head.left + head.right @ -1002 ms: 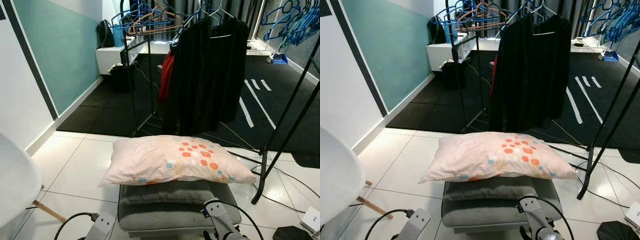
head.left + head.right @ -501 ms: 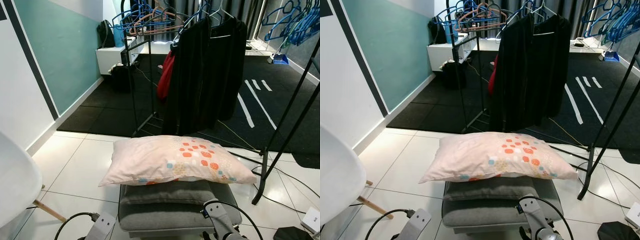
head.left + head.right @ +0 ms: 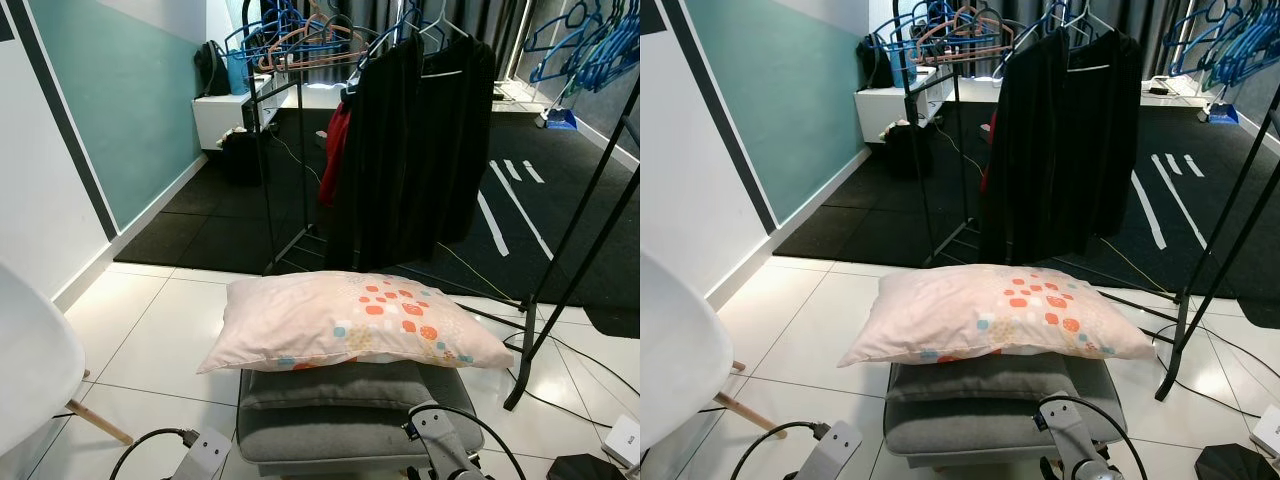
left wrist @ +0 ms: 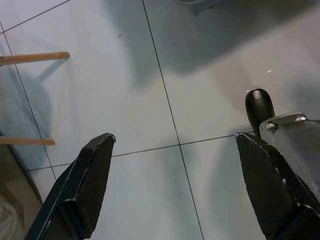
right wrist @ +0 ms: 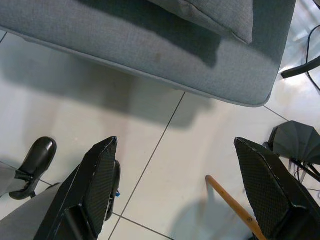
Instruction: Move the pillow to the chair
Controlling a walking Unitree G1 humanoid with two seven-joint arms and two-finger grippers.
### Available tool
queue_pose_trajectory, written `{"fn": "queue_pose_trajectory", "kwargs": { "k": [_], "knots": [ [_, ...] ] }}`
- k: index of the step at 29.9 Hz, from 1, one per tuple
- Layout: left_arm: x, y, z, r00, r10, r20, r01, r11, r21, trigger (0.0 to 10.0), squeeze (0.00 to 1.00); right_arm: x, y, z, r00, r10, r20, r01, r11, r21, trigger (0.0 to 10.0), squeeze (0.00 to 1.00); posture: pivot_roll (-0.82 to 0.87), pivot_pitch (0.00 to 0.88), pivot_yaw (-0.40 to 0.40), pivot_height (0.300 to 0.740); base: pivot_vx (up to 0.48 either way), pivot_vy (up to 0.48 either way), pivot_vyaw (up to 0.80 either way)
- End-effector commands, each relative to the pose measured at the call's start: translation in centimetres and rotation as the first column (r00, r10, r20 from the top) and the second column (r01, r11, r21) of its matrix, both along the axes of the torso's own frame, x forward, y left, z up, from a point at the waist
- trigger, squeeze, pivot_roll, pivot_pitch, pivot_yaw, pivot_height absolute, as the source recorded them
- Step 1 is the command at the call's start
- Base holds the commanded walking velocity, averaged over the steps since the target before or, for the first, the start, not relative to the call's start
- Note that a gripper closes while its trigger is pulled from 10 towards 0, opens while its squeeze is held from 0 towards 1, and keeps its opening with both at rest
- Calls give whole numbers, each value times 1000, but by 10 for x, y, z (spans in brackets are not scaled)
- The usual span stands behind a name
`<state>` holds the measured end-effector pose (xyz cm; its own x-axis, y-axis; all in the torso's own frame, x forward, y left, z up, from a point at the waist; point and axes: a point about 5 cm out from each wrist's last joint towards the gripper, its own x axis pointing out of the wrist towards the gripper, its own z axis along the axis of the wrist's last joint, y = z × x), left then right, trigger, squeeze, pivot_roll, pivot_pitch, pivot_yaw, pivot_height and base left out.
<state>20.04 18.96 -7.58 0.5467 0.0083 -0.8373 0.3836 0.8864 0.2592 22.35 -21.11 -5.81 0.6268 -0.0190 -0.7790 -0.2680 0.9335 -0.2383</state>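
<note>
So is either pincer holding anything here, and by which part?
Nothing is held. Left pincer and right pincer hang open over floor tiles; the pillow lies untouched on the grey stool.

White floor tiles (image 3: pixel 165 340) meet black matting (image 3: pixel 230 215) farther back. The left wall (image 3: pixel 120 90) is teal with a dark stripe and white section. A black clothes rack (image 3: pixel 265 150) holds dark garments (image 3: pixel 420 150) and blue hangers (image 3: pixel 270 25). A white cabinet (image 3: pixel 225 115) stands behind it. Cables (image 3: pixel 570 355) trail across the tiles.
</note>
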Motion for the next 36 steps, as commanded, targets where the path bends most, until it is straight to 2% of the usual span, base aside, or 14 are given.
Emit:
{"fn": "queue_pose_trajectory", "kwargs": {
  "k": [1, 36],
  "knots": [
    [-6, 1, -3, 1000, -10, -25, 11, 1000, 11, 10000, 0, -2, -1, -1, 1000, 2, -6, -2, 1000, -6, 10000, 0, -125, 0, -26, 740, 0, 0, 0],
    [-2, 0, -1, 1000, -10, -17, 10, 1000, 6, 10000, 0, 2, -2, 2, 1000, -7, 8, 7, 1000, -8, 10000, 0, -134, 0, -27, 740, 0, 0, 0]
  ]
}}
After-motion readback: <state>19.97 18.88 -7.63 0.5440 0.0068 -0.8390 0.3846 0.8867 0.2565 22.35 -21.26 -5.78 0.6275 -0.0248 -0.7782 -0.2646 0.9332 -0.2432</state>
